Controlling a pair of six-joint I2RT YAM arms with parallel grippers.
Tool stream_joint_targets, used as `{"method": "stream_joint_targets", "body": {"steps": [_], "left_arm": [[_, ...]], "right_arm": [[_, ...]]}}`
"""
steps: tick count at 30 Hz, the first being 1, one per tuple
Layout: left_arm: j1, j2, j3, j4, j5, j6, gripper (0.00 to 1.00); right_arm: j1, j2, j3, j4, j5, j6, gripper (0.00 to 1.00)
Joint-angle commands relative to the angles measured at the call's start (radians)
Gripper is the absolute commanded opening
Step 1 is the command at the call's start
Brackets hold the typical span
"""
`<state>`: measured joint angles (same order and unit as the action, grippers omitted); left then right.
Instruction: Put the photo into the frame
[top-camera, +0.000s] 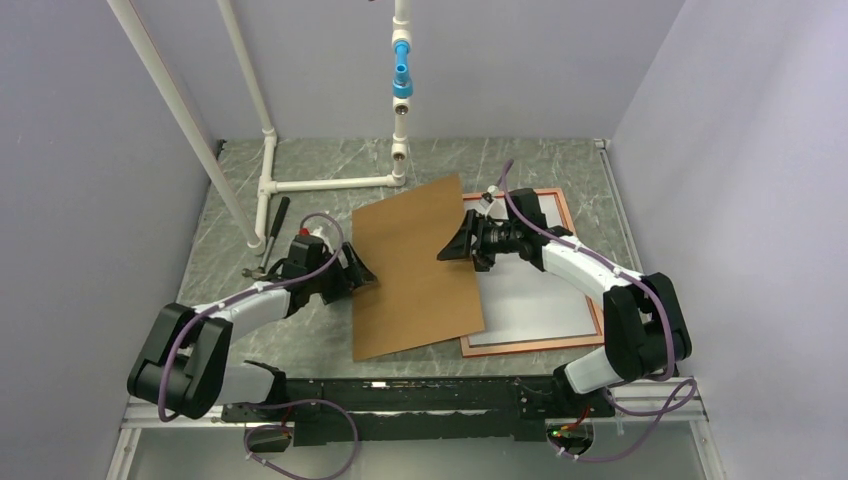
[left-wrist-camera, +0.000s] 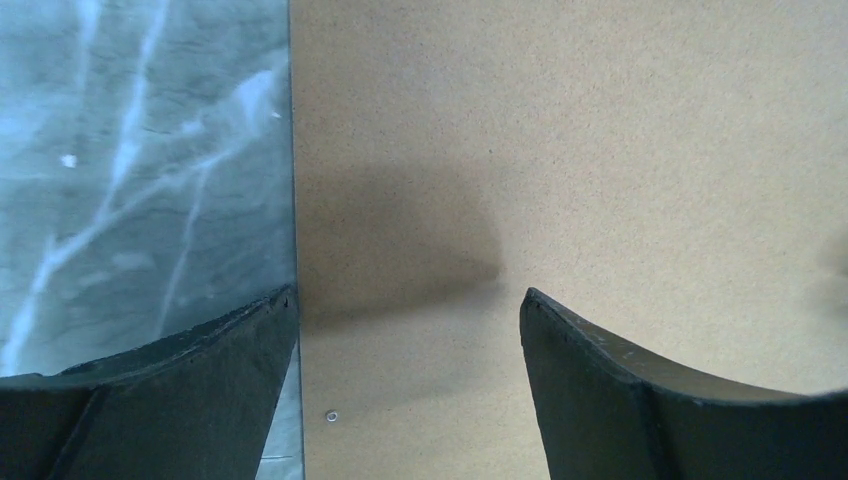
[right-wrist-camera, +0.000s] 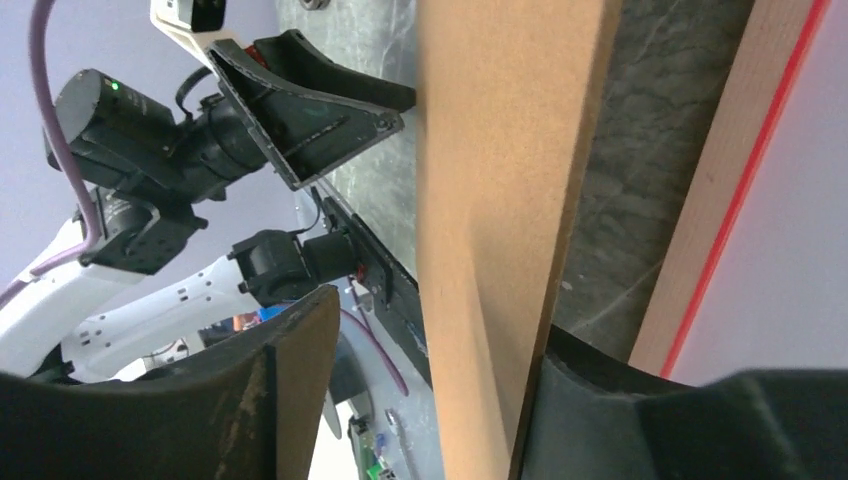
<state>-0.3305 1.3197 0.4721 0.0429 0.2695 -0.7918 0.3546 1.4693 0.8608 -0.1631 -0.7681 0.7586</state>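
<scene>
The frame (top-camera: 530, 345) lies flat at the right, pale orange-wood with a red edge. A white sheet (top-camera: 540, 300) fills it; I cannot tell whether it is the photo's white face. The brown backing board (top-camera: 415, 270) lies in the middle, its right edge raised and overlapping the frame's left side. My right gripper (top-camera: 450, 248) is open around that raised edge; in the right wrist view (right-wrist-camera: 435, 315) the board (right-wrist-camera: 490, 200) leans on one finger (right-wrist-camera: 620, 410), beside the frame's wood strip (right-wrist-camera: 720, 200). My left gripper (top-camera: 358, 272) is open, straddling the board's left edge (left-wrist-camera: 408, 295).
A white pipe stand (top-camera: 330, 183) with a blue fitting (top-camera: 402, 78) rises at the back of the grey marble table (top-camera: 300, 170). A black-handled tool (top-camera: 275, 225) lies beside the pipe at the back left. Lavender walls close in three sides.
</scene>
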Motion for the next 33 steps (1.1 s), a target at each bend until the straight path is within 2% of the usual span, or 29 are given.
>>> {"method": "stream_joint_targets", "body": {"steps": [1,6,11,14,19,23,29,33], "left_arm": [[-0.054,0.048,-0.071,-0.128,0.045,-0.057,0.87],[-0.094,-0.017,-0.055,-0.198,0.006,-0.086,0.87],[-0.116,-0.105,-0.054,-0.245,-0.033,-0.108,0.88],[-0.128,-0.171,-0.049,-0.296,-0.065,-0.113,0.89],[-0.133,-0.284,-0.014,-0.433,-0.135,-0.094,0.9],[-0.136,-0.364,0.048,-0.541,-0.185,-0.059,0.91],[-0.137,-0.374,0.104,-0.587,-0.196,-0.002,0.91],[-0.137,-0.389,0.108,-0.587,-0.189,0.016,0.92]], "right_arm": [[0.015,-0.014,0.014,0.076,-0.065,0.051,0.54],[0.038,-0.05,0.102,-0.1,0.012,-0.037,0.4],[0.049,-0.099,0.181,-0.277,0.11,-0.122,0.13],[0.052,-0.126,0.216,-0.373,0.162,-0.165,0.05],[0.06,-0.171,0.293,-0.534,0.262,-0.215,0.0],[0.073,-0.202,0.35,-0.608,0.318,-0.219,0.0],[0.09,-0.221,0.348,-0.561,0.299,-0.174,0.0],[0.101,-0.211,0.42,-0.619,0.365,-0.177,0.0]]}}
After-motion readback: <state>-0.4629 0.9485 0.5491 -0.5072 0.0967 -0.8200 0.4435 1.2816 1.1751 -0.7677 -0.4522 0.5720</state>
